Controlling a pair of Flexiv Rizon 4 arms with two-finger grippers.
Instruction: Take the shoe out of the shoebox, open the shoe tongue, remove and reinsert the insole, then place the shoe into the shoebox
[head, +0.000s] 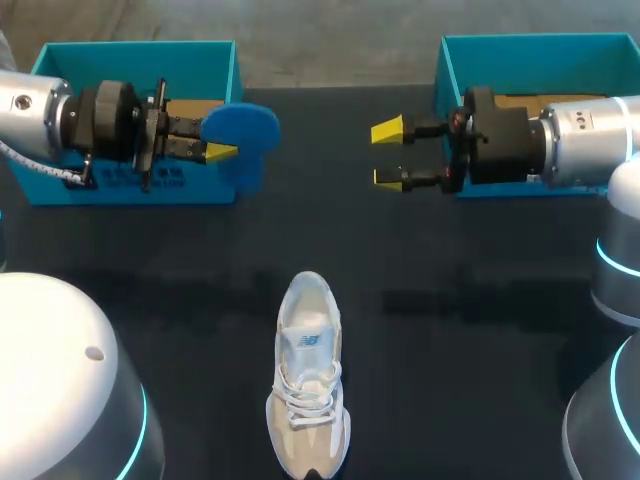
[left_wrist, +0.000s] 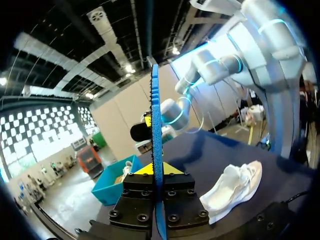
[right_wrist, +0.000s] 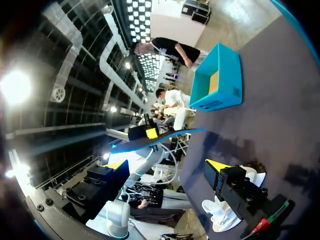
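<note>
Head view: shoe (head: 308, 380) is out of its box and lies on the table (head: 450, 300) at the near edge, roughly midway between the two arms.
Shoe axis: runs near-to-far. Laces are toward the robot; the opening appears to be at the far end, so the heel probably points away.
Left gripper (head: 215, 142): clamped on the blue insole (head: 240, 128), up in front of the left shoebox (head: 40, 185). The insole sticks out ahead of the fingers.
Left wrist view: insole (left_wrist: 156, 150) is edge-on between the fingers, and the shoe (left_wrist: 232, 187) sits off to one side and lower, well apart from it.
Right gripper (head: 390, 154): fingers spread wide and holding nothing, in front of the right shoebox (head: 520, 60).
Right wrist view: nothing between the tips of the right gripper (right_wrist: 167, 165). The shoe (right_wrist: 225, 205) is below and beside one finger, not touching.
Step (judgement): insole is out, reinsertion is next, and boxing the shoe is not yet done.
Key relation: shoe is nearer the robot than both grippers and lower than both, about equally far from each. The left arm has the insole, so the move is probably its own.
Next move needs: insole long axis turned to match the shoe's, then fed in at the opening, toe end first.
Risk: shoe is loose on the table and could slide; the free right gripper could steady it.
</note>
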